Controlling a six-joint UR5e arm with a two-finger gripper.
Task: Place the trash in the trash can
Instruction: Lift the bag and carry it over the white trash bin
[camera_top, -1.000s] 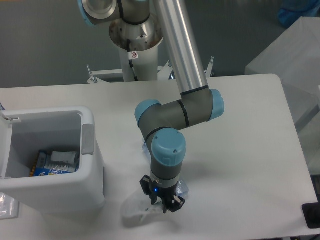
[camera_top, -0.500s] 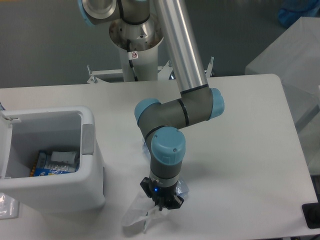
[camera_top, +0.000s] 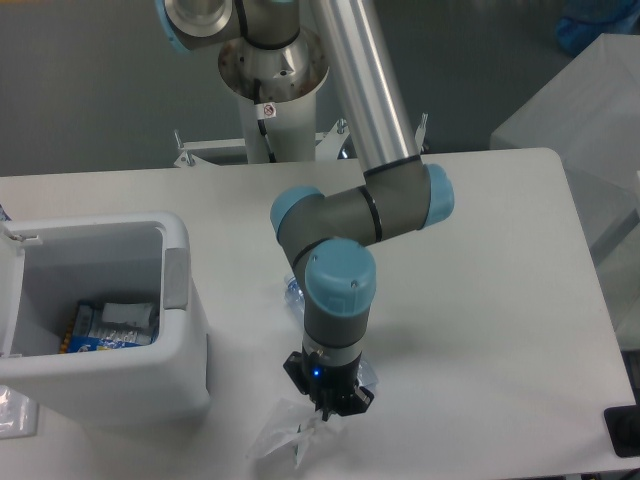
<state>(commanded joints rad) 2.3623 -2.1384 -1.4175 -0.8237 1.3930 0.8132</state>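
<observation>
A UR5e arm (camera_top: 350, 215) reaches down over a white table (camera_top: 500, 300) toward its near edge, mid-pickup in a trash-clearing run. At left stands the trash can (camera_top: 185, 330), lid (camera_top: 8, 290) swung open to the far left, w/ a blue-and-yellow packet (camera_top: 85, 330) and a pale item lying at the bottom — not clearly part of the job's own trash.

The bottle (camera_top: 292, 290), clear and bluish, peeks out on the table just left of the arm's wrist, mostly hidden behind it; its label can't be made out here. It looks untouched.

The gripper (camera_top: 322, 408) sits low near the table's near edge, jaws drawn close and pinching the top of the wrapper (camera_top: 285, 440) — a crumpled clear-white wad hanging below and to the left of the fingertips. Whether it has cleared the tabletop can't be told.

Progress, as judged: early. The wrapper appears grasped but is well apart from the can; it needs carrying left and up over the rim, then release. The bottle remains to be fetched after that — approx. two trips left.
</observation>
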